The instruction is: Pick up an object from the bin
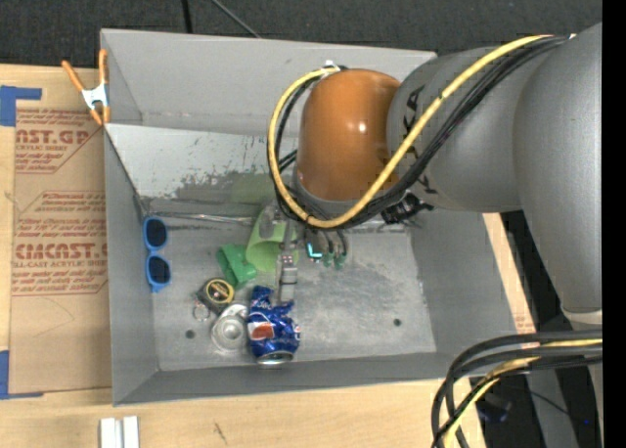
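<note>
My gripper reaches down from under the orange cover in the middle of the bin. Its tip hangs just above a crushed blue, red and white drink can lying near the front wall. Left of the gripper lies a green plastic piece, partly tucked under the arm. A small round black and gold thing sits in front of the green piece. A silvery round lid touches the can's left end.
A pair of blue sunglasses lies along the left wall. The arm and its orange cover hide the back right part of the bin. Bare floor shows to the right of the can.
</note>
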You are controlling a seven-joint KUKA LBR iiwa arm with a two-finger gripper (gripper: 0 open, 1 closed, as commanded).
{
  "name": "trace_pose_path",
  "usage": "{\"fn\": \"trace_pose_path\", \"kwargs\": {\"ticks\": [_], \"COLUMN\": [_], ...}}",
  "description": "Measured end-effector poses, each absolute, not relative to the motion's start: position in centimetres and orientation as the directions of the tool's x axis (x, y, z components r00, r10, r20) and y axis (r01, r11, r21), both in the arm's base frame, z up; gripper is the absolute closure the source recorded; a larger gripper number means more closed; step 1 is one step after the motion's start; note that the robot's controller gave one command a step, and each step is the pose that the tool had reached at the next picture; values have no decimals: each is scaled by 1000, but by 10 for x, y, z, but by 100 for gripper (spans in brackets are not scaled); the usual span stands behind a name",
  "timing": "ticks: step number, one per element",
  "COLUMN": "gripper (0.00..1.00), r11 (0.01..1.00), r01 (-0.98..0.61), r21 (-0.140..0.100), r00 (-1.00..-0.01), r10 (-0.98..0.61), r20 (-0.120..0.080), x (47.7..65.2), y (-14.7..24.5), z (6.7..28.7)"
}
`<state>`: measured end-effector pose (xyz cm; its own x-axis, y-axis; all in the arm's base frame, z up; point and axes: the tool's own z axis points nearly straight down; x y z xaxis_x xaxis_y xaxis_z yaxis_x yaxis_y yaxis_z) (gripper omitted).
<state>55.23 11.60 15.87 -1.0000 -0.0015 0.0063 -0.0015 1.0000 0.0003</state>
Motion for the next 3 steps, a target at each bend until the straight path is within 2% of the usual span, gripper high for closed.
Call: {"fn": "trace_pose_path", "kwargs": {"ticks": [1, 2, 3], "gripper": [0, 100, 100], "r11": [1000, 1000, 1000], "r01": [0, 3, -12], "r21": [1, 3, 1], "r00": [-1000, -1000, -1000], "r10": [0, 3, -12], "r20": [5, -11, -4], "x": [576, 581, 577], "y": [144, 143, 148], "z": [69, 78, 98]}}
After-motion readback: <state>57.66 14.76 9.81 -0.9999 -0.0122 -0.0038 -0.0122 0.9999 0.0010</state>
